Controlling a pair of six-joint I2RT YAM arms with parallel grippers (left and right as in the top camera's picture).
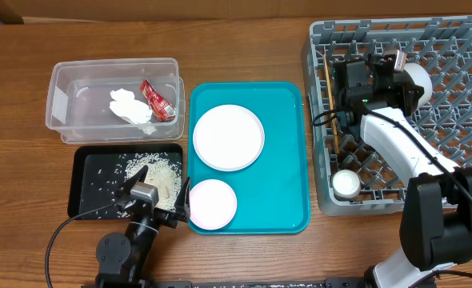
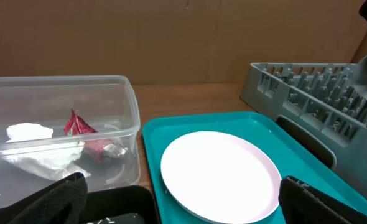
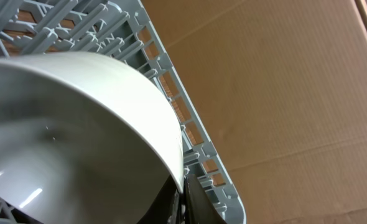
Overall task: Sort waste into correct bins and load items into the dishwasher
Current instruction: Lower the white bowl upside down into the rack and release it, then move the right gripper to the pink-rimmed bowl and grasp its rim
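My right gripper [image 1: 402, 82] is over the grey dishwasher rack [image 1: 460, 160], shut on the rim of a white bowl [image 1: 419, 81]. In the right wrist view the bowl [image 3: 78, 130] fills the left side, its rim pinched between the fingertips [image 3: 199, 199]. A small white cup [image 1: 347, 183] stands in the rack's front left corner. My left gripper [image 1: 158, 194] is open and empty, straddling the black tray [image 1: 88, 160] of rice [image 1: 162, 174] and the small plate [image 1: 212, 203]. A large plate [image 1: 228, 137] lies on the teal tray [image 1: 288, 160]. The clear tub [image 1: 60, 104] holds the napkin [image 1: 130, 106] and red wrapper [image 1: 157, 101].
In the left wrist view the large plate [image 2: 221, 174] lies ahead between the fingers [image 2: 53, 199], the tub [image 2: 109, 93] to the left and the rack [image 2: 308, 93] to the right. A cardboard wall stands behind the table. Thin sticks [image 1: 330, 88] lie along the rack's left wall.
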